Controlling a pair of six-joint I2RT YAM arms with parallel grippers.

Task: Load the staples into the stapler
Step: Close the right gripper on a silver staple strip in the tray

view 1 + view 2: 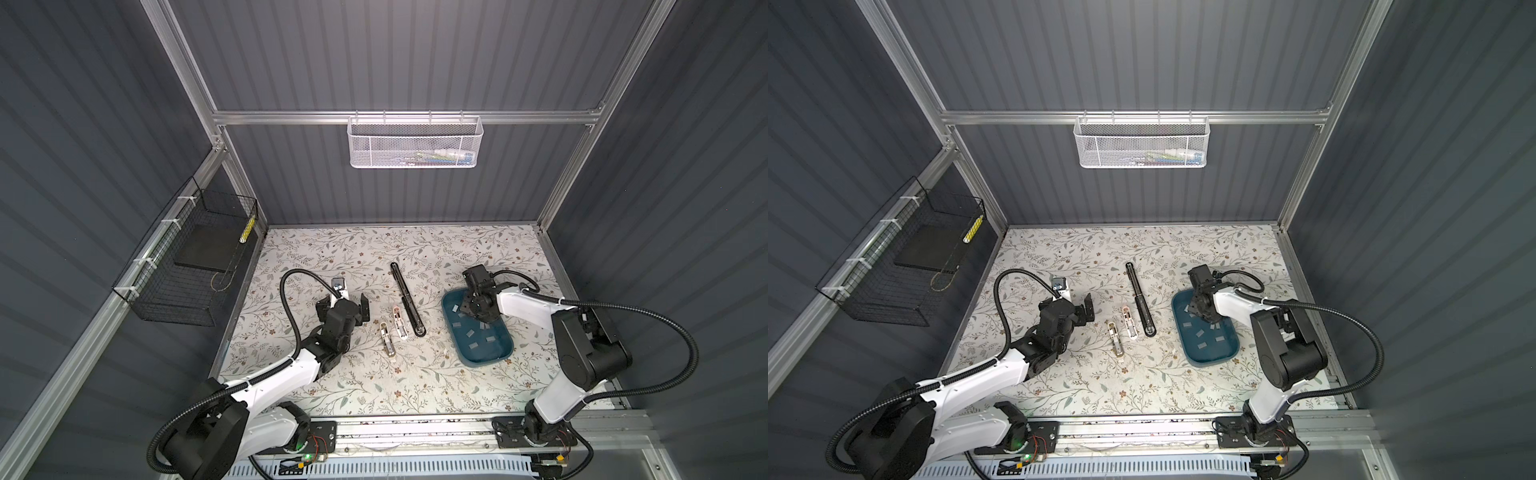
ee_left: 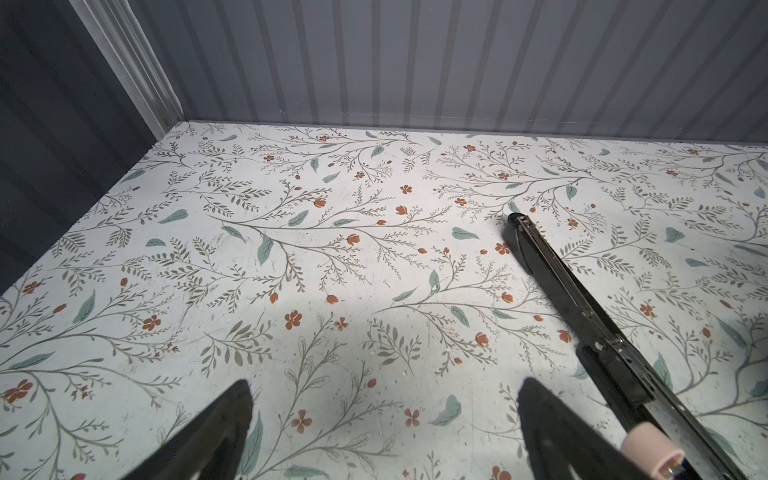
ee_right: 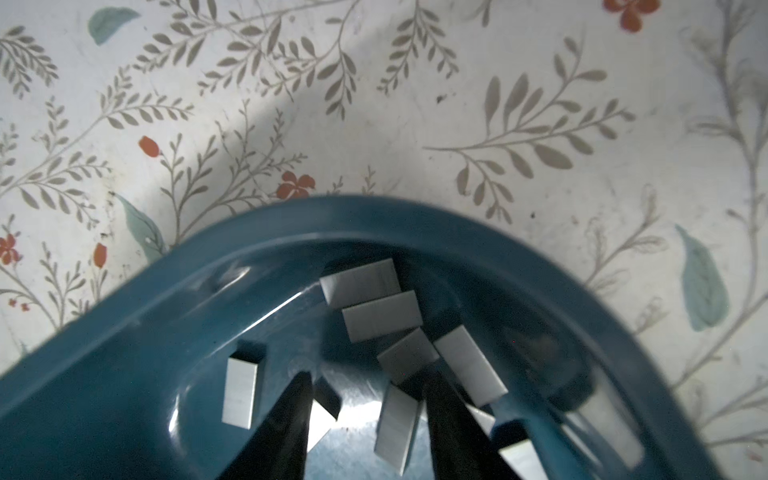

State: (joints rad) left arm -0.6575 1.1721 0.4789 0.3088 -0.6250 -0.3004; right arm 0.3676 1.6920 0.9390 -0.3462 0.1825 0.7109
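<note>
Several grey staples [image 1: 473,345] lie loose in a blue tray [image 1: 486,361] at the right. My right gripper [image 1: 473,311] points down into the tray's far end. In the right wrist view its jaws [image 3: 370,376] stand apart over the tray [image 3: 374,216] floor; one staple strip [image 3: 397,424] lies between them against one finger, with more staples [image 3: 374,316] just beyond. A long black stapler [image 1: 405,297] lies opened flat mid-table, with two small pale staplers [image 1: 386,338] [image 1: 399,322] left of it. My left gripper [image 1: 343,306] is open and empty, left of the staplers.
A white mesh basket [image 1: 415,141] hangs on the back rail. A black wire basket [image 1: 187,266] is fixed to the left wall. The left wrist view shows the black stapler [image 2: 582,316] beside my wide-open left gripper [image 2: 386,384], and the back wall beyond.
</note>
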